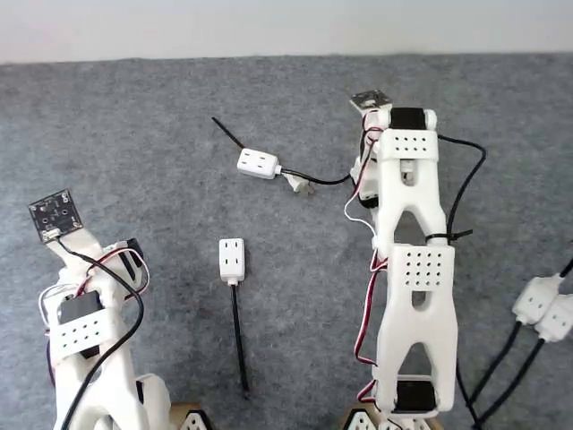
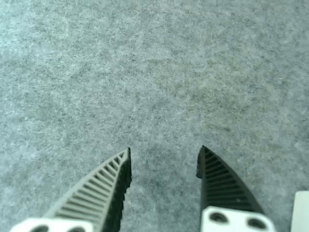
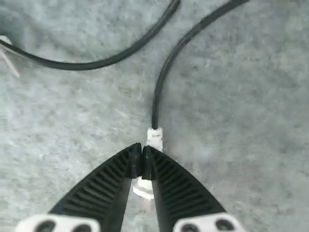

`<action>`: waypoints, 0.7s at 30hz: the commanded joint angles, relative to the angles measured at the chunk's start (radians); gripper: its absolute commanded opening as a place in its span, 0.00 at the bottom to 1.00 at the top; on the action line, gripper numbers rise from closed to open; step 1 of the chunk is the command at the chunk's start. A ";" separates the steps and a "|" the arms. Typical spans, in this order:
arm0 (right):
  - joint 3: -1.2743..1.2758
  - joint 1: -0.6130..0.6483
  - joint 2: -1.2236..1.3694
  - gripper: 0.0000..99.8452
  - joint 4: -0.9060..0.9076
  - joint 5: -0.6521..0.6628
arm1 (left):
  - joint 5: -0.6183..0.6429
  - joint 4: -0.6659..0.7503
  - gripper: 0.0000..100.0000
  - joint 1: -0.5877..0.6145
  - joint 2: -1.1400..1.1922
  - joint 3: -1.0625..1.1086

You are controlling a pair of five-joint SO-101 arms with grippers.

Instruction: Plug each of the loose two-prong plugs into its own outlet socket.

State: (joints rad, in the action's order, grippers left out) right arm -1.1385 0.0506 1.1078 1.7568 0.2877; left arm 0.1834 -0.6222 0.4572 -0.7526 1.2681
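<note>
Reaching over a white plug point(image 3: 154, 137) on its black cord point(image 3: 164, 82) with the right gripper point(image 3: 141, 150), jaws closed and empty. Hanging part open above bare grey carpet point(image 2: 145, 72) at the left gripper point(image 2: 165, 150). Lying mid-table, slots unfilled: far outlet block point(image 1: 257, 163) and near outlet block point(image 1: 232, 258), well apart.

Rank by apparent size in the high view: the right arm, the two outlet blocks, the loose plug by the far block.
1. Right arm
2. Near block and far block: alike, not ranked
3. Loose plug
</note>
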 commanded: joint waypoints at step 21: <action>-0.077 -0.147 -0.010 0.01 -0.016 0.031 | -0.009 0.025 0.21 0.002 -0.014 -0.010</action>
State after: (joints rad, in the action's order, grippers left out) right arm -1.1523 -0.0629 1.1293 1.7522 0.3076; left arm 0.1834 -0.6222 0.4572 -0.7526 1.2681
